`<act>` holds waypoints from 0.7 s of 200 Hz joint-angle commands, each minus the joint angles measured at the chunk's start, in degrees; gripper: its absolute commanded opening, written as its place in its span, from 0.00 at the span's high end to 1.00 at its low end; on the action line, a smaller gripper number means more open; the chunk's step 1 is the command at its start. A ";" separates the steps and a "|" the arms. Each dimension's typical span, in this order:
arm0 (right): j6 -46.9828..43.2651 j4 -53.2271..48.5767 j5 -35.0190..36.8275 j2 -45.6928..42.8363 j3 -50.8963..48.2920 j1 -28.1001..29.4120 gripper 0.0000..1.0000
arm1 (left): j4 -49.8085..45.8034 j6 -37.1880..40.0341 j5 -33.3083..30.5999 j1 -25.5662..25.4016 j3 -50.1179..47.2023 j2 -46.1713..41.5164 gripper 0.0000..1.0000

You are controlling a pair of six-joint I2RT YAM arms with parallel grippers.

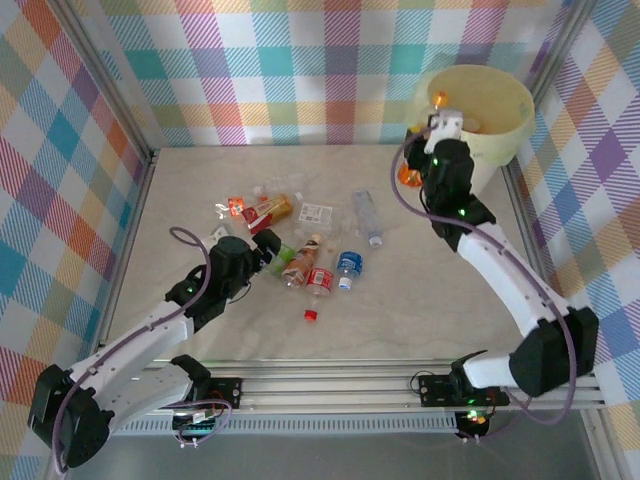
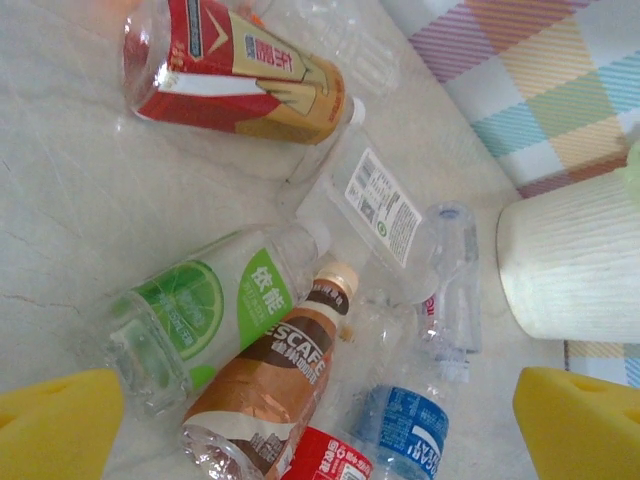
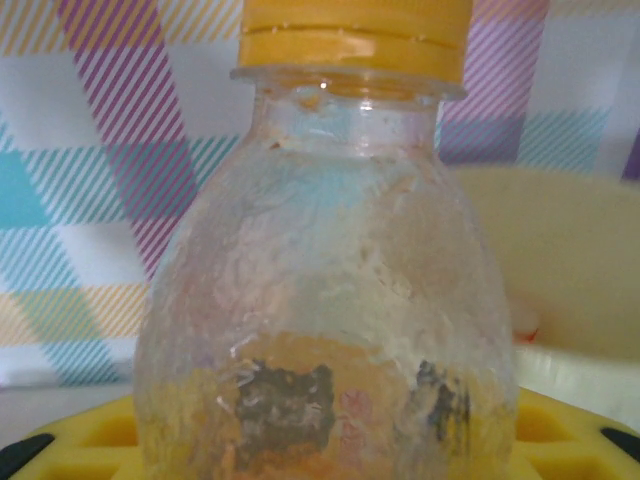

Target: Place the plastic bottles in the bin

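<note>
An orange-capped bottle (image 3: 320, 300) is pinched around its middle between the jaws of the right gripper (image 1: 437, 128), at the upper right of the top view. Its cap is pointed upward, by the near-left rim of the bin (image 1: 505, 145). The drop into the bin is judged to be the step in hand. It is done well if the bottle is carried fully past the rim before the jaws are parted. If it is released where it hangs now, it could be caught on the rim and tipped back onto the tabletop (image 1: 430, 290). A slight forward tilt, cap first, is advised so that it slides in cleanly. The jaws of the left gripper (image 1: 268, 243) are spread wide above the other bottles (image 1: 312, 268), which lie clustered at mid-frame, well apart from the bin.
</note>
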 commanded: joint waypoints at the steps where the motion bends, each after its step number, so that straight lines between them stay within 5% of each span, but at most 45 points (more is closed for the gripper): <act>1: -9.77 1.16 5.99 5.33 9.27 -2.53 0.49 | -0.73 1.12 -2.51 0.51 -0.97 -1.74 0.00; 34: -5.88 -5.63 3.56 11.57 20.68 -8.81 0.48 | -2.07 1.11 -3.24 0.57 -1.00 -2.82 0.00; 89: 8.94 -19.09 -13.20 17.22 35.83 -19.45 0.46 | -4.47 0.72 -5.80 0.55 -1.64 -5.97 0.00; 140: 6.51 -21.23 -9.75 24.96 42.84 -23.76 0.42 | -5.49 -0.79 -7.57 0.56 -3.35 -9.03 0.00</act>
